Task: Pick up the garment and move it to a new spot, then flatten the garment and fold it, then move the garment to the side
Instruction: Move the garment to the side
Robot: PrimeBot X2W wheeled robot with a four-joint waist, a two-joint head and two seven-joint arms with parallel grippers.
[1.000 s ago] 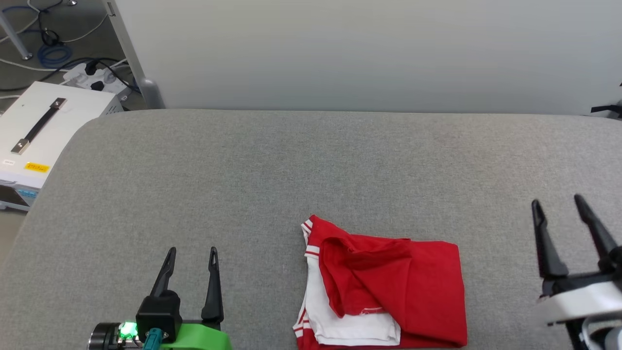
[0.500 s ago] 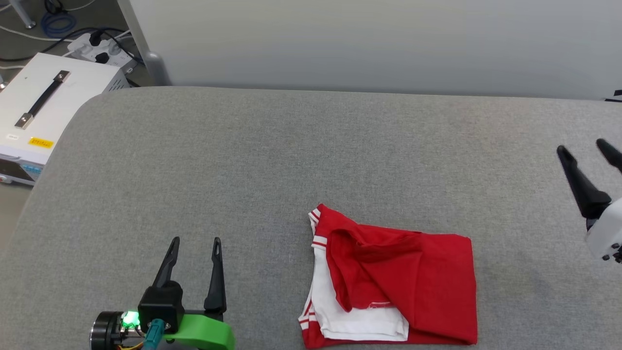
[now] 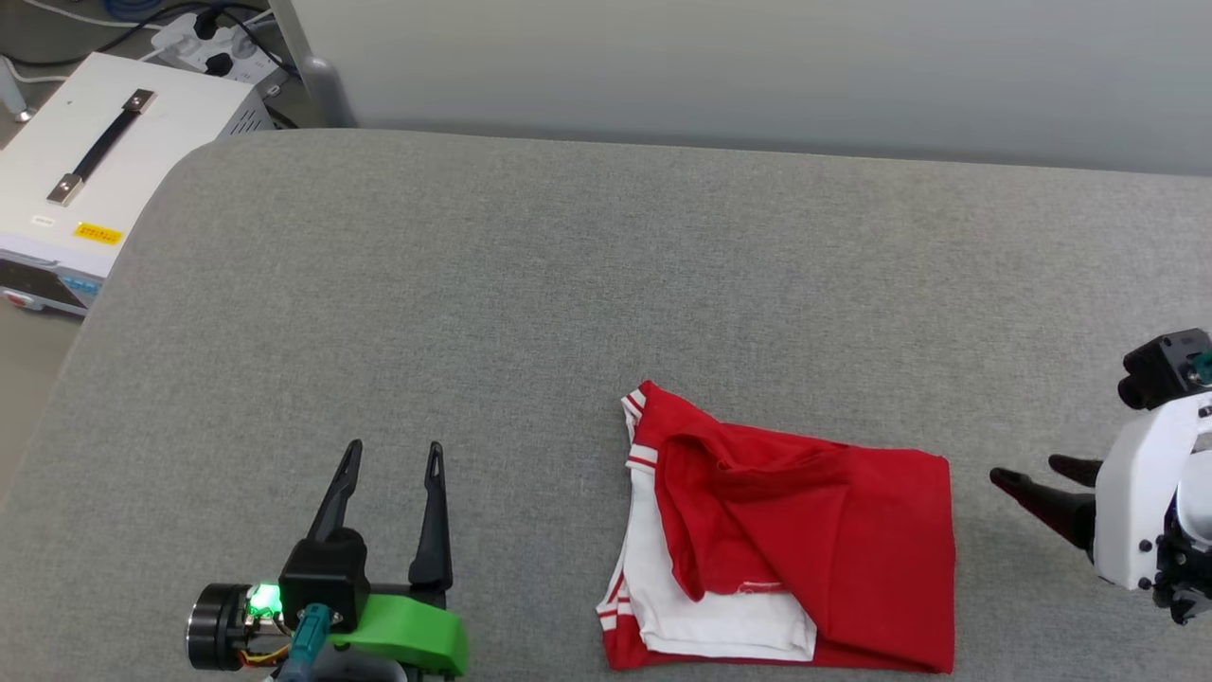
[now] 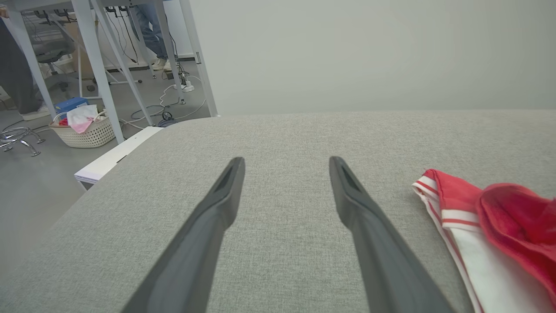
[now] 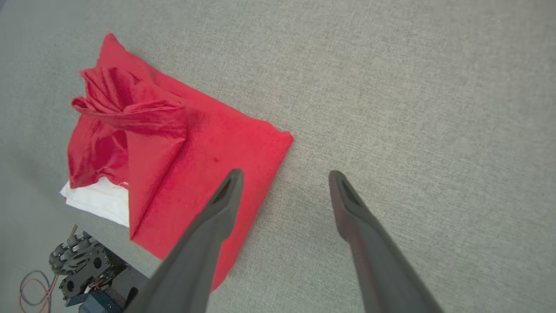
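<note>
The garment (image 3: 833,540) lies folded on the grey padded table (image 3: 568,284), near the front edge. Its plain red face is up, with white cloth and striped trim showing at its left side; a small white printed mark shows on the red fold. My left gripper (image 3: 395,450) stands open to the garment's left, well apart from it, fingers pointing away from me. The left wrist view has the open left gripper (image 4: 286,161) over bare table, with the garment's striped corner (image 4: 451,204) at right. My right gripper (image 3: 1024,468) is open, pointing left just off the garment's right edge. In the right wrist view the open right gripper (image 5: 285,173) hovers over that garment (image 5: 195,148) edge.
A white case with a black handle (image 3: 95,170) sits beyond the table's left edge, beside a power strip (image 3: 204,38). A pale wall (image 3: 757,66) runs behind the table. The left wrist view holds desk legs, a wicker basket (image 4: 87,130) and a person's legs (image 4: 150,30).
The head camera has shifted, sliding the scene. My right gripper has swung from pointing up at far right to pointing left, low beside the garment's right edge. Left gripper and garment have kept still.
</note>
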